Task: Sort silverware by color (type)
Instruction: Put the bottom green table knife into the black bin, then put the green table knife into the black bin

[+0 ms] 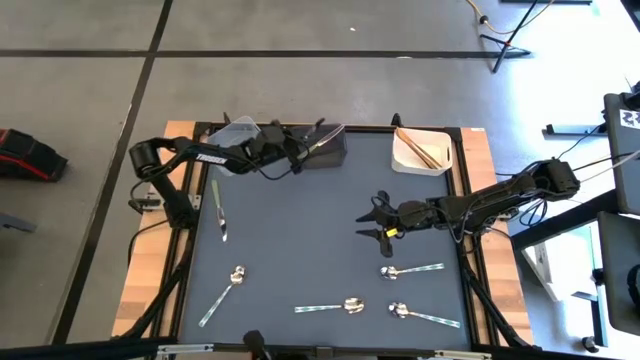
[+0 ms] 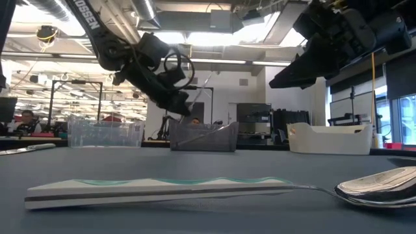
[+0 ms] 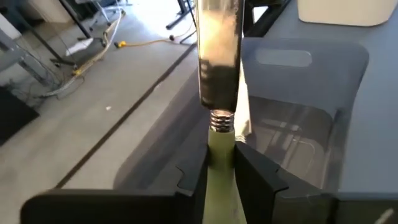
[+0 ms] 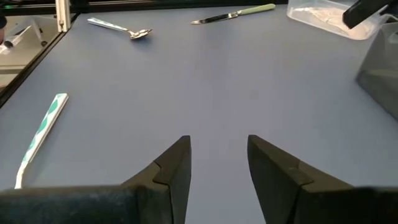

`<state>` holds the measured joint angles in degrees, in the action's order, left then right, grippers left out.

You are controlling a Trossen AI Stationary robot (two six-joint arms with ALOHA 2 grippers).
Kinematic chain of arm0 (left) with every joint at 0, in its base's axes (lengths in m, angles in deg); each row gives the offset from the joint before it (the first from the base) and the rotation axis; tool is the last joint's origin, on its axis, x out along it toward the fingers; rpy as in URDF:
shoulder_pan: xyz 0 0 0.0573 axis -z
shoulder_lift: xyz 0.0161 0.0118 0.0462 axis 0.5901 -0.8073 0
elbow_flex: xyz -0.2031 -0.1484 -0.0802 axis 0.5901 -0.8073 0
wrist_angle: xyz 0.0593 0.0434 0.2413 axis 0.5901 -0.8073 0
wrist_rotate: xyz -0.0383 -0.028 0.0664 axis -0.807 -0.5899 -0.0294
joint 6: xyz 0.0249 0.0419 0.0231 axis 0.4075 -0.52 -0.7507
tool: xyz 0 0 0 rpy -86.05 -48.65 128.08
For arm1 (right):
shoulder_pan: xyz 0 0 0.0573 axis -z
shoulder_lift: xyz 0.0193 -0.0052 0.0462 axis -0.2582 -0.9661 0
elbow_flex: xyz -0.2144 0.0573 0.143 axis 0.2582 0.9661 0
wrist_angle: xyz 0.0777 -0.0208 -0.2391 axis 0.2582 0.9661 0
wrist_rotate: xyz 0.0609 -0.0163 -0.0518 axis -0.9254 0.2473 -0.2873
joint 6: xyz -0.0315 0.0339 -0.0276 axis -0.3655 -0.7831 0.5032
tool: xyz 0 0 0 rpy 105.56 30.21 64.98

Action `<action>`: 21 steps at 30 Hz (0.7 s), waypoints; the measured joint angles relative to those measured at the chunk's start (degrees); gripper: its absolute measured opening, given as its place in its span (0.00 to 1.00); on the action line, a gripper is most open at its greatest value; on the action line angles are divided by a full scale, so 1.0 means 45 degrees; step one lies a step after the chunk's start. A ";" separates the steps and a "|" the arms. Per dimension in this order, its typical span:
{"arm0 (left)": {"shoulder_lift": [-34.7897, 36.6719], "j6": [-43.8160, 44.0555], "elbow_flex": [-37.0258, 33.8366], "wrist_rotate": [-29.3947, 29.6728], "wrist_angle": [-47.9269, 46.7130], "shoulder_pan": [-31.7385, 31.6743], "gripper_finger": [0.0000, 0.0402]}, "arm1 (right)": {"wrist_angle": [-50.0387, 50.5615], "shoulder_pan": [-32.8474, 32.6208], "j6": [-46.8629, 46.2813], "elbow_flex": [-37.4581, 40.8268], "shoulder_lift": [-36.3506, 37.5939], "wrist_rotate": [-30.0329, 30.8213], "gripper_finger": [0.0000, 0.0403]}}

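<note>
The left end effector [image 3: 221, 171] grips a green-handled utensil [image 3: 219, 81] over the dark bin [image 1: 322, 152].

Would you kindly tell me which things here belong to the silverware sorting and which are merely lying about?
Job:
- green-handled knife in left gripper
- second green-handled knife
- four spoons
- copper pieces

Lying about:
- red object on the floor
- floor cables

Both arms are dark, nearly black, built of slim tubular links joined by rounded cylindrical joints. The left arm [image 1: 190, 155] carries white block lettering along one link, and thin black cables loop beside its wrist. The right arm [image 1: 500, 195] has a small yellow mark close to its pincer. Each pincer ends in two flat, angular, matte-black fingers [image 4: 174, 165].
</note>
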<state>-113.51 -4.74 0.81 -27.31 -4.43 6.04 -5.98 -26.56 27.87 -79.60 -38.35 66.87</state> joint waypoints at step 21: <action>0.1431 0.1108 0.0000 0.0084 -0.1284 0.0531 0.39 | 0.0019 0.0000 0.0000 0.0000 0.0000 0.0004 0.36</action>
<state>-107.07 0.24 0.81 -26.93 -10.21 8.43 -5.89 -26.56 27.87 -79.60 -38.35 66.89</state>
